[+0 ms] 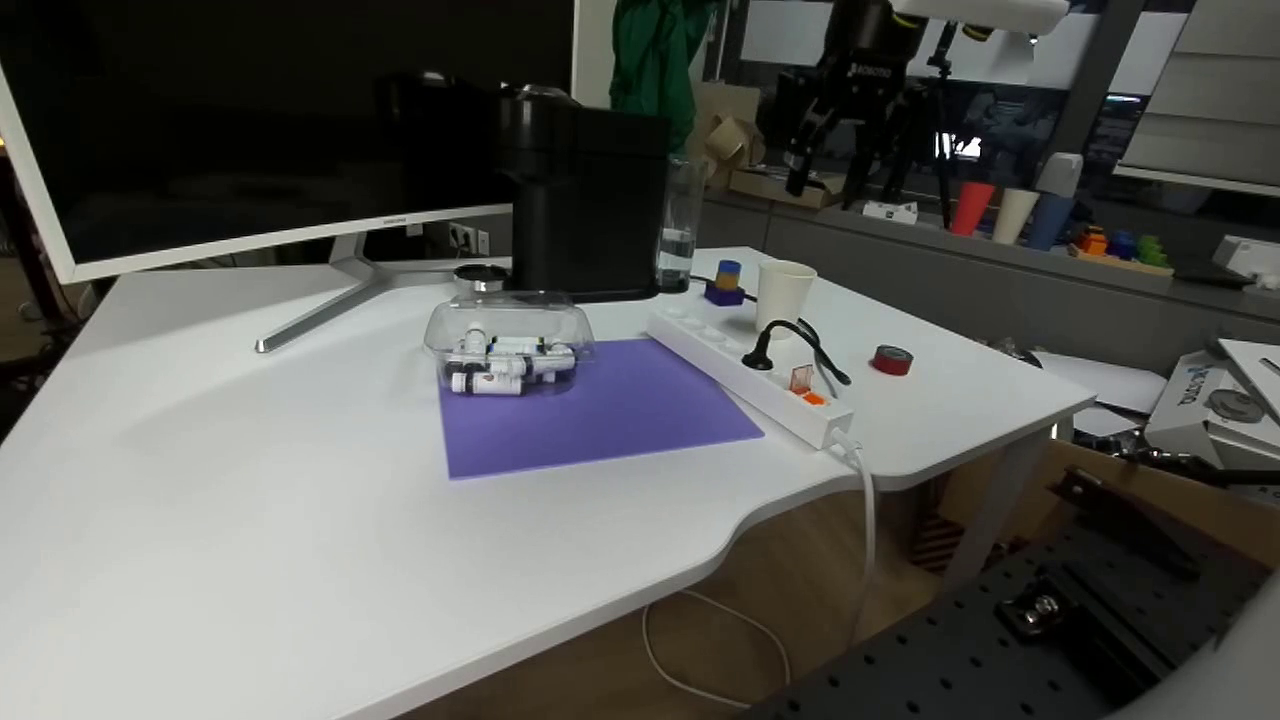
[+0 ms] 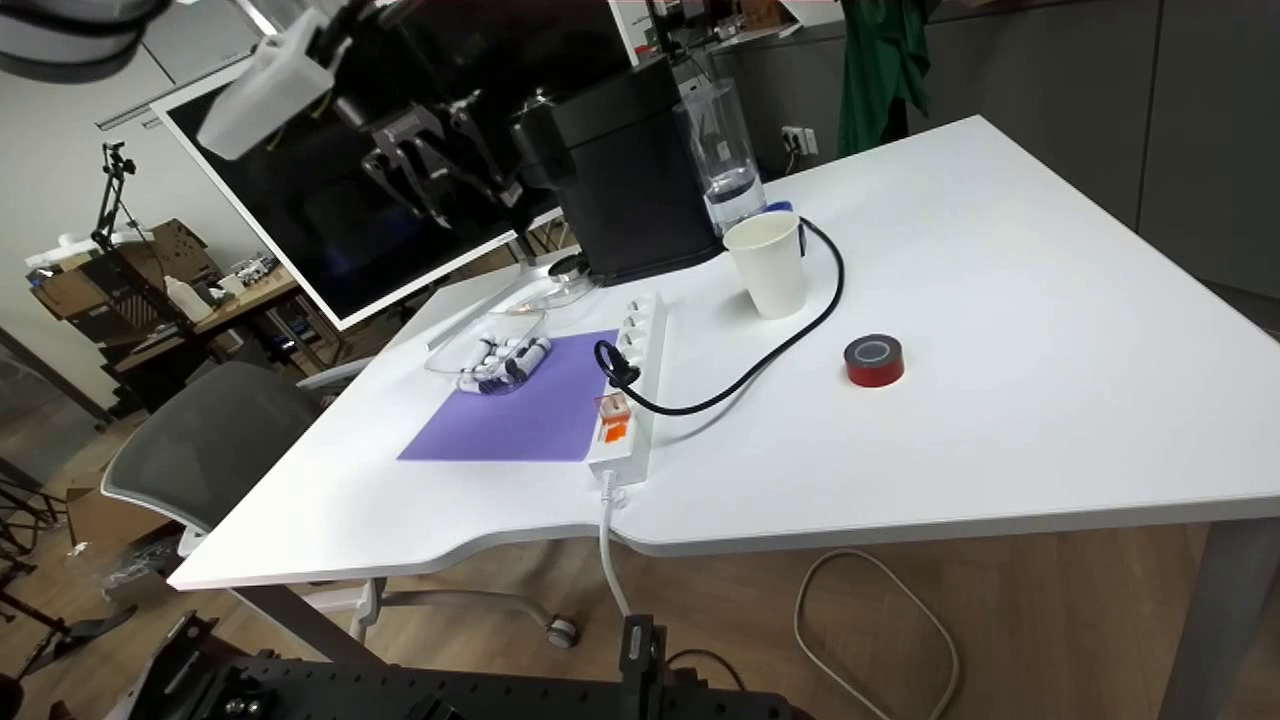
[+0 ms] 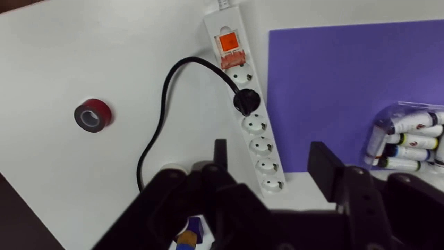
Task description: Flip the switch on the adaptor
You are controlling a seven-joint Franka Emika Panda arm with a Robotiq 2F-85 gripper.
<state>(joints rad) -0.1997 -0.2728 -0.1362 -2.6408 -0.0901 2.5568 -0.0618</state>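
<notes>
In the wrist view, the black two-fingered gripper (image 3: 272,159) has its fingers spread wide, holding nothing. Between the fingertips, as seen from there, shows the socket end of a long, narrow, white plastic power strip (image 3: 258,135); its square orange rocker switch (image 3: 229,41) lies well apart from them, toward the bench edge, beside a translucent reddish flap (image 3: 233,59).

In an exterior view, the strip lies on the smooth white bench (image 1: 250,480), corded end near the curved edge. A flat purple sheet (image 1: 600,410) is just beside it, partly under a clear plastic tub (image 1: 545,320) of white cylindrical tubes (image 1: 487,383).

In an exterior view, the gripper hangs well above the bench; a tapered white cup (image 2: 770,270) stands near the strip, a dark-red round tape roll (image 2: 874,362) farther off.
</notes>
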